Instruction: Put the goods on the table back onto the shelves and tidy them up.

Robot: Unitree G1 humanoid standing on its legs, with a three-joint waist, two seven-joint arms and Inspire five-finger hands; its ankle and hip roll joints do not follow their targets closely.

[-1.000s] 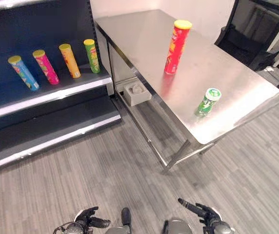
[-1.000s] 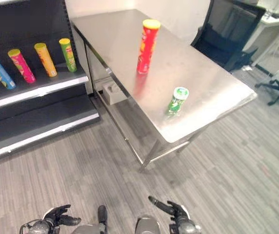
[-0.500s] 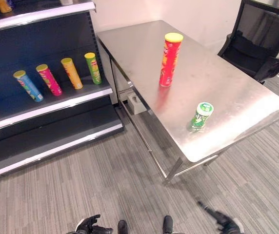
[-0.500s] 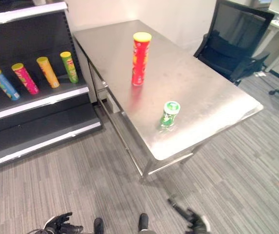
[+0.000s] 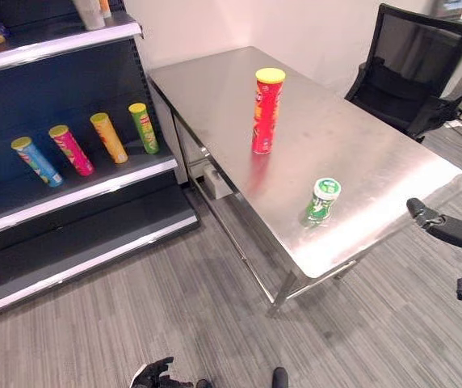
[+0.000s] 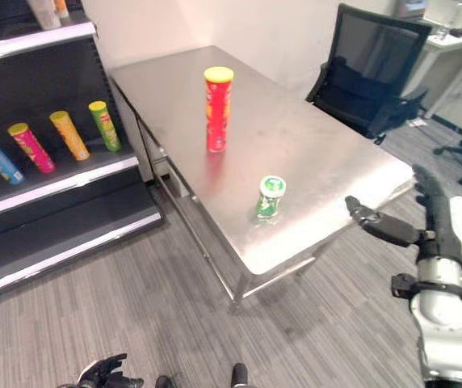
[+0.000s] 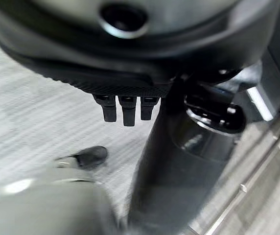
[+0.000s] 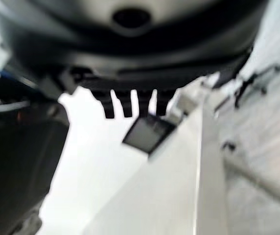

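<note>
The steel desk [image 6: 320,162] carries two goods: a tall red can [image 6: 217,109] upright near its middle, and a short green can [image 6: 270,197] upright nearer the front edge. To the left stands the dark shelf unit [image 5: 77,174], its middle shelf holding four upright cans (blue, pink, orange, green) [image 5: 86,143]. A black chair [image 6: 372,73] sits behind the desk. The right hand [image 6: 425,218] hovers off the desk's right corner, fingers straight, thumb spread wide, empty. The left hand [image 6: 102,373] hangs low over the floor, fingers open, holding nothing.
</note>
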